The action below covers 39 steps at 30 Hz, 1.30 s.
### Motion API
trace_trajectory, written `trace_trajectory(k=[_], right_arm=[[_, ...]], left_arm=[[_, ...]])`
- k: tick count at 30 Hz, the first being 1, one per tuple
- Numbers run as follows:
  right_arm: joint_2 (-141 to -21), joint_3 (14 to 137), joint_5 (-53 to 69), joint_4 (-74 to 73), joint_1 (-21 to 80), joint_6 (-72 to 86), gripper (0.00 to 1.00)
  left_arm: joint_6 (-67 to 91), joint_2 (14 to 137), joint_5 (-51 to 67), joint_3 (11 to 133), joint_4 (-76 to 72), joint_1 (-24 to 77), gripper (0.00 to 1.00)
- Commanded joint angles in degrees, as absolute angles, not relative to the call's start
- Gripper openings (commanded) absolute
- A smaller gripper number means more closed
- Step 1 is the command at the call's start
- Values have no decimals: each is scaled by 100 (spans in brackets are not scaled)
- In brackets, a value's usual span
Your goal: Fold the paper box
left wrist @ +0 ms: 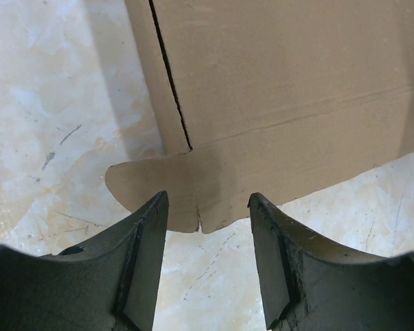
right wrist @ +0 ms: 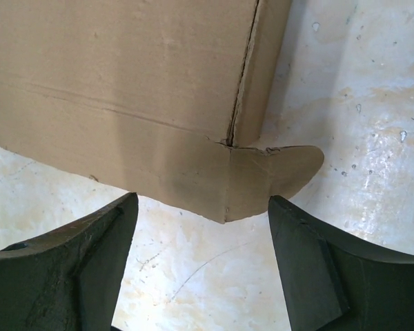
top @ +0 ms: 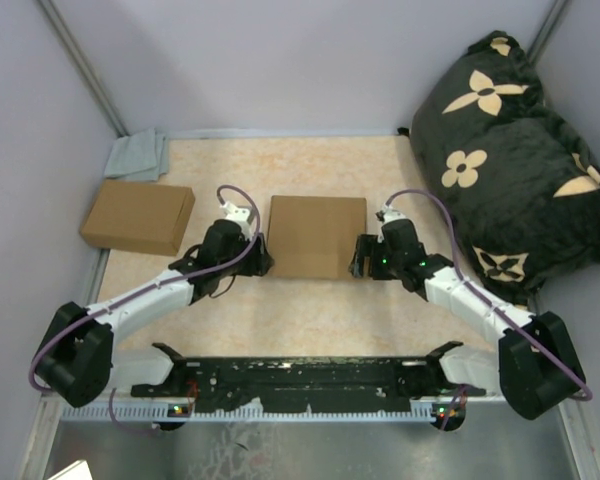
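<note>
Nearest, at the left end effector (left wrist: pixel 207 203): fingers partly open, gripping nothing, hovering over bare tabletop (left wrist: pixel 48 103). Just ahead of it, partly framed by the fingertips: one corner of the paper box (left wrist: pixel 283 76), with a rounded tab (left wrist: pixel 134 185) poking out sideways, off the tabletop, not tucked in. Above that tab, a dark slit (left wrist: pixel 171 83) along the box's side.

Much the same at the right end effector (right wrist: pixel 201 201), though spread wide: empty, no contact with the cardboard visible. Straight ahead of it, the opposite corner, with a matching tab (right wrist: pixel 290 167) sticking out to the right.

From above: box squarely between the two end effectors, one at each side edge, very close. Touching or just beside, cannot tell.

Progress, as a judgement: mostly folded. Lid down, shallow closed shape already formed. Probably left to do: pushing both stray tabs in at the sides, then pressing everything flush.

Farther out, beyond and to the left of the left end effector: a second cardboard box (top: pixel 137 216), well apart. Beyond that, a grey cloth (top: pixel 138 155) in the far corner. Beyond and to the right of the right end effector: a black cushion (top: pixel 515 170) with pale flower prints.
</note>
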<state>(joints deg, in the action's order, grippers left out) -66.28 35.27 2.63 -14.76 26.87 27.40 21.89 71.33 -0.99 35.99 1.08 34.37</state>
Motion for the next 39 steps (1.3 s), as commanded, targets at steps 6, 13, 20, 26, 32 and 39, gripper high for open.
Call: trace_trajectory(k=[6,13,20,26,32,39], right_arm=[[-6764,3551,306,-1133,2859,2622,76],[-6785,3573,145,-1181,2892,2627,75],[-6893,3603,197,-1162,2892,2628,75],[-6922,3623,356,-1136,2900,2645,75],[-6822,3715,651,-1275,2911,2660,74],[-6571,3775,826,-1532,2918,2669,74]], left_arm=[[2103,7251,2,3531,-99,3605,57],[2051,7356,-591,3599,130,3680,58],[1965,7698,-806,3817,328,3841,58],[2057,7803,-667,3901,406,3952,57],[2198,7681,-386,4013,586,4007,55],[2241,7371,-169,4121,786,4025,54]])
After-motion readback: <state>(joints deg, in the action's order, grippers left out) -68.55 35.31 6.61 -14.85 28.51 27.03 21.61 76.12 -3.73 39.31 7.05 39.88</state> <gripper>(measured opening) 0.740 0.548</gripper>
